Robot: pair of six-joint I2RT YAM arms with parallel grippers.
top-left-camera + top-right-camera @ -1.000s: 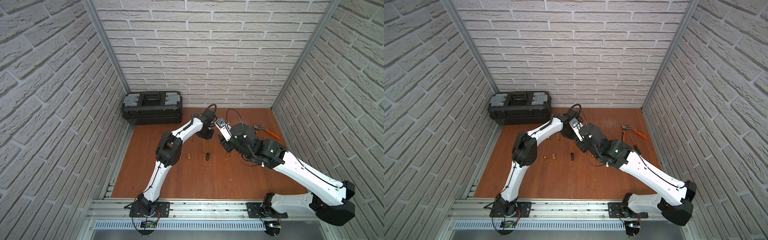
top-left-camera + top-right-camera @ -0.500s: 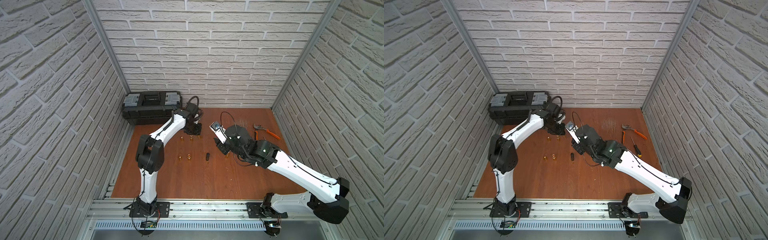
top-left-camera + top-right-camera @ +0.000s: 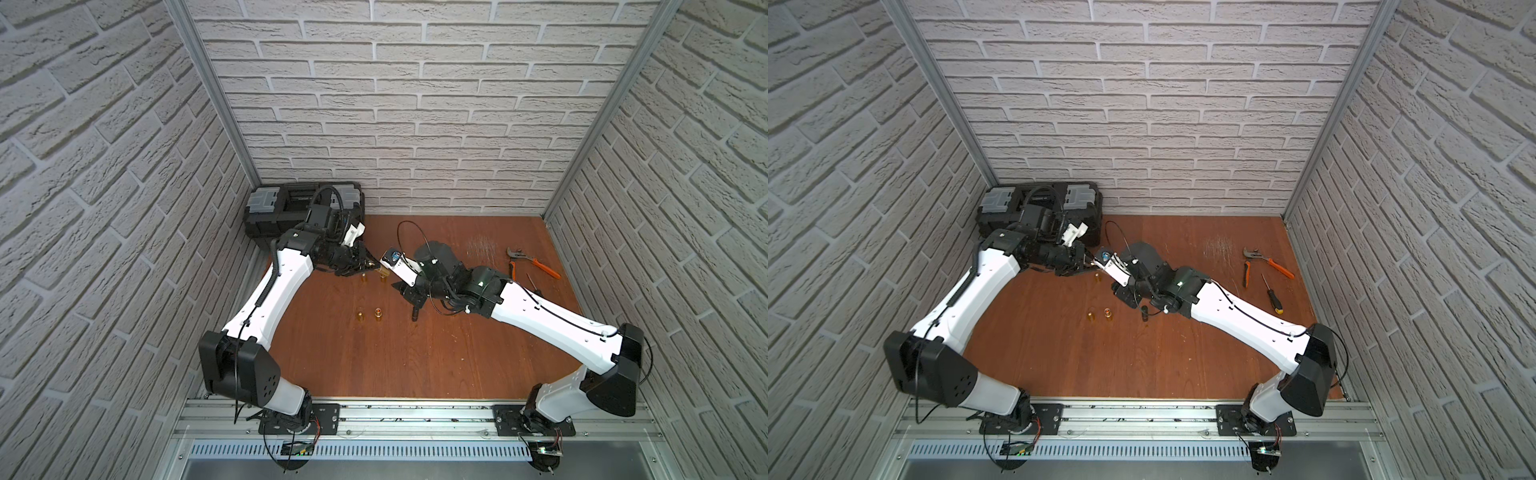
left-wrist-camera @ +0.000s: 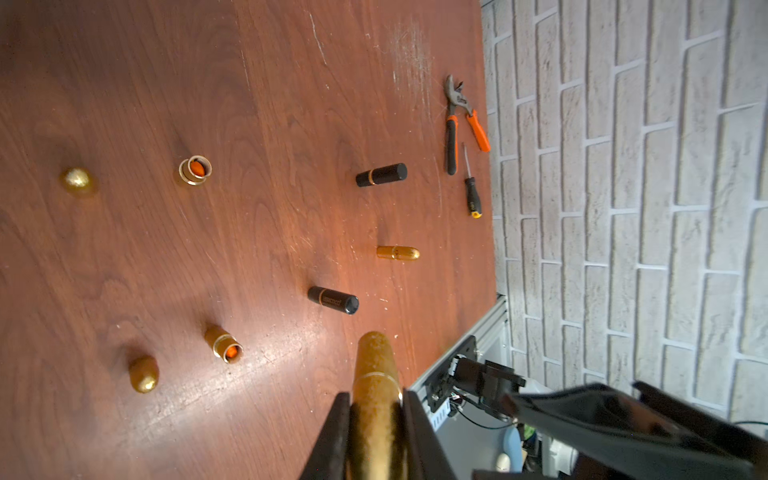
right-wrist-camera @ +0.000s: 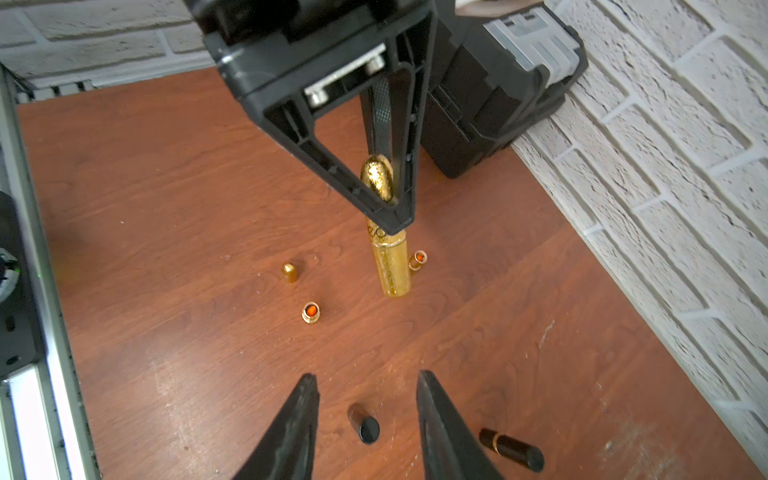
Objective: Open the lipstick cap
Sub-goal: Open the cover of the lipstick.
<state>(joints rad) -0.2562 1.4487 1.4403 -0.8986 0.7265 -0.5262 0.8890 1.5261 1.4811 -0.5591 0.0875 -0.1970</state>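
Just off the toolbox front: right claw has edged nearer it since a moment ago, fingers apart, empty. Left claw clamped on gold lipstick, aloft over bench. Lipstick long axis lies along claw fingers, free end pointing away from toolbox toward right claw. Left elbow now high, swung outward.
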